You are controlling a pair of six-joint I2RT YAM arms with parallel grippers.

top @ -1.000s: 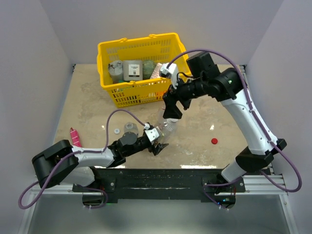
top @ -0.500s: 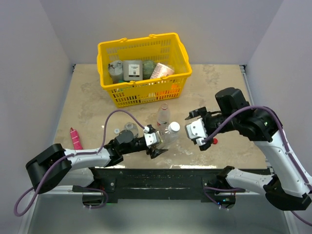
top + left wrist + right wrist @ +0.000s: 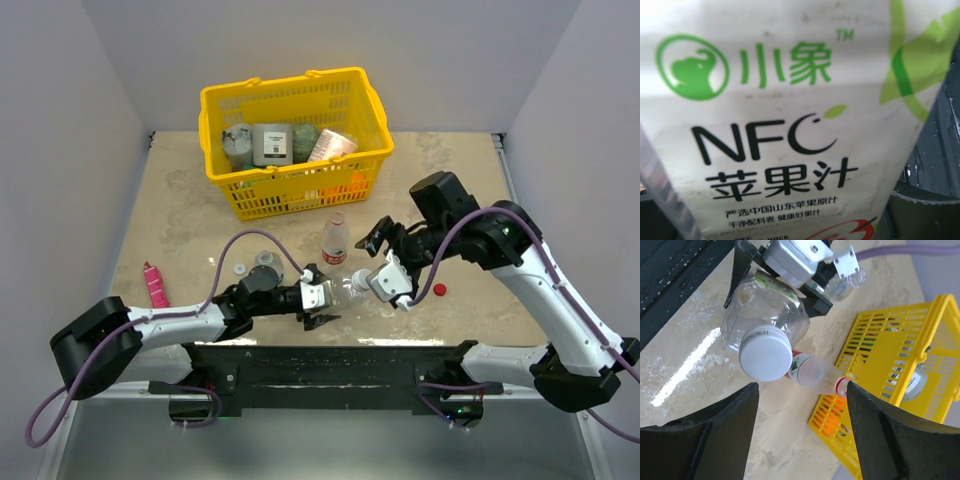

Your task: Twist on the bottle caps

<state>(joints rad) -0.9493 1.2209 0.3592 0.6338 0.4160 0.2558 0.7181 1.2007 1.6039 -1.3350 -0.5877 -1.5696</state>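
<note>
Left tool (image 3: 318, 300) grips the bottle (image 3: 765, 320) at the table's (image 3: 480, 200) 6 o'clock; your right tool (image 3: 799, 390) stands wide just short of its white cap (image 3: 765, 357). Squeeze off-centre and the cap may tilt, jam or pop off.

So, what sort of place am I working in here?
Probably a lab test cell rather than a home or shop: a stone-look table boxed in by plain pale walls, with a yellow shopping basket of groceries as props.
</note>
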